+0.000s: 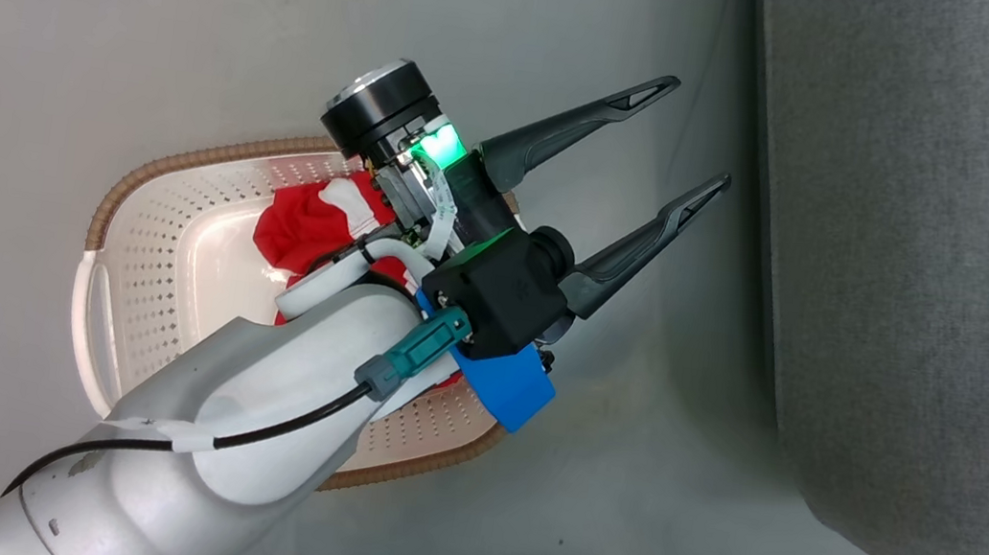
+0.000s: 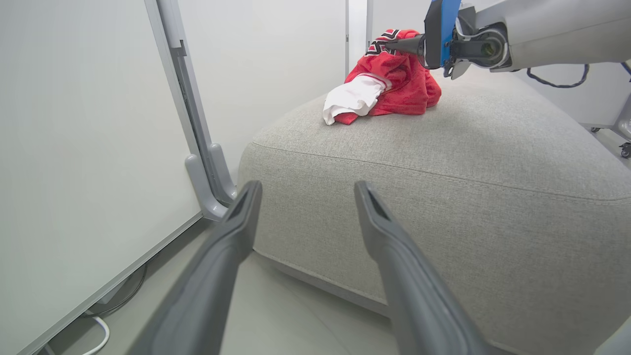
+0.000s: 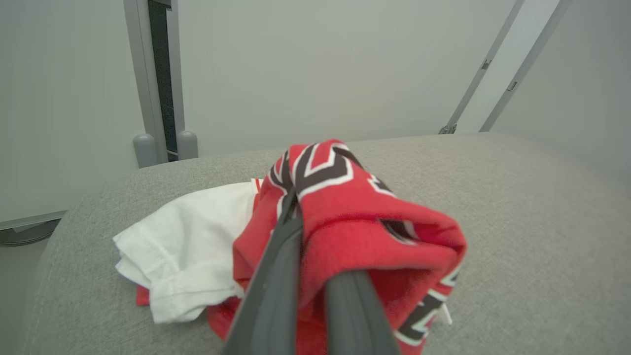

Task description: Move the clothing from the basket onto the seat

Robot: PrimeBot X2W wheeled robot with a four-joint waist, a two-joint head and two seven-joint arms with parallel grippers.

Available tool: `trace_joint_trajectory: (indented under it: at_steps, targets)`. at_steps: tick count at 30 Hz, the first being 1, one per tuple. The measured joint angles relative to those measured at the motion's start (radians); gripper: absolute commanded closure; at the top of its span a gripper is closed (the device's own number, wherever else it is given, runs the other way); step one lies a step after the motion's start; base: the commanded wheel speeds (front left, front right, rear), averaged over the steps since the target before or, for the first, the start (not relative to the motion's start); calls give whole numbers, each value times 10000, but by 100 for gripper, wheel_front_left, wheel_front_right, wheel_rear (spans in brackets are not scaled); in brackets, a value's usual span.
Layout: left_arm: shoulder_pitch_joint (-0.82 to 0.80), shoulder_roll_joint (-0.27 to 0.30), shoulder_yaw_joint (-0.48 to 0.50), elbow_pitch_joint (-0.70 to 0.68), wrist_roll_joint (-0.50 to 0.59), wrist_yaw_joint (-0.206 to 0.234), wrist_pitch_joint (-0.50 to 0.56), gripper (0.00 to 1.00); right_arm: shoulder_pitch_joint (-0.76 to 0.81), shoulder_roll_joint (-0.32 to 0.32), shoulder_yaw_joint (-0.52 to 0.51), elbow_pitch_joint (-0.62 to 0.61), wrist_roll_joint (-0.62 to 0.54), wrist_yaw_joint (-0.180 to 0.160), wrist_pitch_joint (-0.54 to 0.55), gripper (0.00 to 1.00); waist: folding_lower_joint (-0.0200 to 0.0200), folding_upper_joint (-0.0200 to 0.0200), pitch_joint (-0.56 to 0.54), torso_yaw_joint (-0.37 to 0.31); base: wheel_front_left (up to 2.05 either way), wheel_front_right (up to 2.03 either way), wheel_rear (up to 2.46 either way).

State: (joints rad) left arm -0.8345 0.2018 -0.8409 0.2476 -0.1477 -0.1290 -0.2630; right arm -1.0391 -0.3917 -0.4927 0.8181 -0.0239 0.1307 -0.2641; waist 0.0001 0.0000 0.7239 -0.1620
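Placing step: the right end effector (image 2: 406, 45) is clenched on the lettered garment (image 3: 355, 217), which rests on the seat (image 2: 443, 148) — next, release and lift clear. The left end effector (image 1: 694, 134) gapes empty near the basket (image 1: 157, 269) — more red clothing (image 1: 303, 226) lies inside.

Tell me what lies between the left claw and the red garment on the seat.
Only bare grey seat: the left wrist view shows its front and top running from the left claw to the red garment.

The left gripper (image 1: 697, 134) holds its fingers spread wide and empty; the right gripper (image 2: 405, 45) is pinched tight on the clothing (image 3: 374, 231).
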Motion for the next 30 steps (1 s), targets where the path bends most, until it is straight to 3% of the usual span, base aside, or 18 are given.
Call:
trace_joint_trajectory:
  at_steps: [1, 2, 9, 16, 30]
  targets:
    - [12, 8, 15, 29, 0, 0, 0, 0, 118, 171, 50, 13, -19, 0, 2, 58, 0, 0, -129, -44, 0, 0, 0]
    - [12, 8, 15, 29, 0, 0, 0, 0, 118, 171, 50, 13, -19, 0, 2, 0, 0, 0, -129, -44, 0, 0, 0]
    - [425, -54, 150, 100, -65, 0, 0, 0, 914, 606, -94, -316, -128, 0, 0, 0, -1, 0, -924, -130, 0, 0, 0]
    - [1198, -198, 520, 150, -211, 65, 0, 0, 2666, 1321, -190, -1613, -236, -2, 0, 0, -2, 0, -2089, -88, 0, 0, 0]
    - [3207, 40, 1918, 207, -525, 389, 0, 0, 5311, 2581, 2291, -4249, 232, 0, 0, 0, -3, 0, -4018, 382, 0, 0, 0]
